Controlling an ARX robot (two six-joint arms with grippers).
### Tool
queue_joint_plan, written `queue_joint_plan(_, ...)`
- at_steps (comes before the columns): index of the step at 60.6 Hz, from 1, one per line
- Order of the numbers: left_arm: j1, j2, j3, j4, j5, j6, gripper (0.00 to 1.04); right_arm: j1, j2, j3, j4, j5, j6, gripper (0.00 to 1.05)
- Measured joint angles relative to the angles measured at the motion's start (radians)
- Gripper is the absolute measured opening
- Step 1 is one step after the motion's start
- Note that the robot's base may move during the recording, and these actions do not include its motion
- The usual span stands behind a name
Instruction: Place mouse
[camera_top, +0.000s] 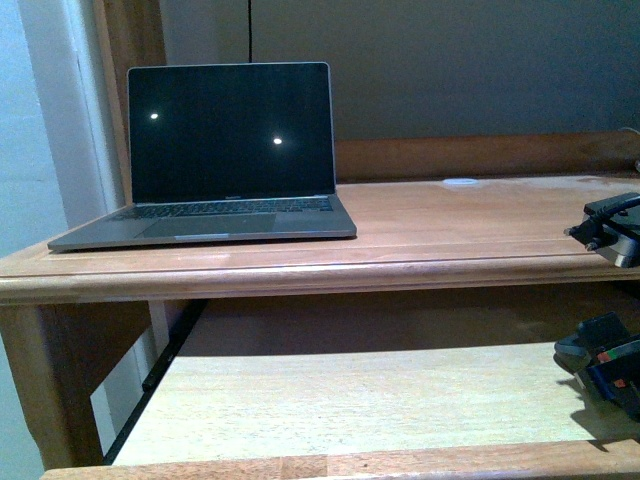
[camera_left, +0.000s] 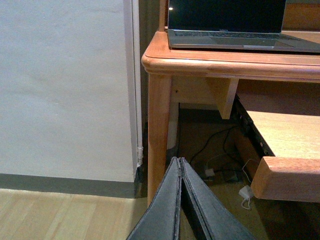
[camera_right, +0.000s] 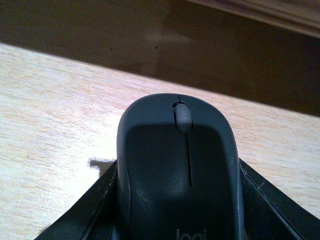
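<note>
While the right tool (camera_right: 178, 161) has its two fingers drawn in against the flanks of the mouse (camera_right: 180, 170), which sits between them with its scroll wheel pointing away from the wrist, the grasp looks made and the carry is the step in hand. Just beneath the tool lies the pale pull-out shelf (camera_right: 60, 115); whether the mouse touches it or hangs a little above it cannot be told. Ahead of the tool, past the shelf, is the shadowed underside of the bench (camera_top: 420, 250), and up on its top, well off to the tool's left, stands an open laptop (camera_top: 230, 150) with a dark screen. Placing likely calls for a lift clear of the bench lip, a level set-down on bare wood, then letting go. The left tool (camera_left: 179, 165) hangs pressed together and empty near the bench leg (camera_left: 159, 135), apart from the work.
</note>
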Motion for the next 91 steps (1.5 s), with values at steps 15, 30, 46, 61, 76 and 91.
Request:
queue_joint_plan(15, 0.000, 0.000, 0.000, 0.000, 0.000, 0.000, 0.30, -0.001, -0.099, 0.005, -0.055, -0.051, 0.071, 0.57)
queue_joint_plan(30, 0.000, 0.000, 0.000, 0.000, 0.000, 0.000, 0.68, 0.093, -0.182, 0.208, -0.130, -0.029, 0.117, 0.57)
queue_joint_plan(46, 0.000, 0.000, 0.000, 0.000, 0.000, 0.001, 0.97, 0.220, 0.116, 0.600, -0.169, 0.234, 0.145, 0.57)
queue_joint_plan(61, 0.000, 0.000, 0.000, 0.000, 0.000, 0.001, 0.97, 0.278, 0.414, 0.873, -0.216, 0.405, 0.174, 0.57)
queue_joint_plan(76, 0.000, 0.000, 0.000, 0.000, 0.000, 0.001, 0.97, 0.300, 0.549, 0.927, -0.168, 0.477, 0.179, 0.65)
queue_joint_plan(91, 0.000, 0.000, 0.000, 0.000, 0.000, 0.001, 0.97, 0.298, 0.536, 0.881, -0.064, 0.414, 0.208, 0.98)
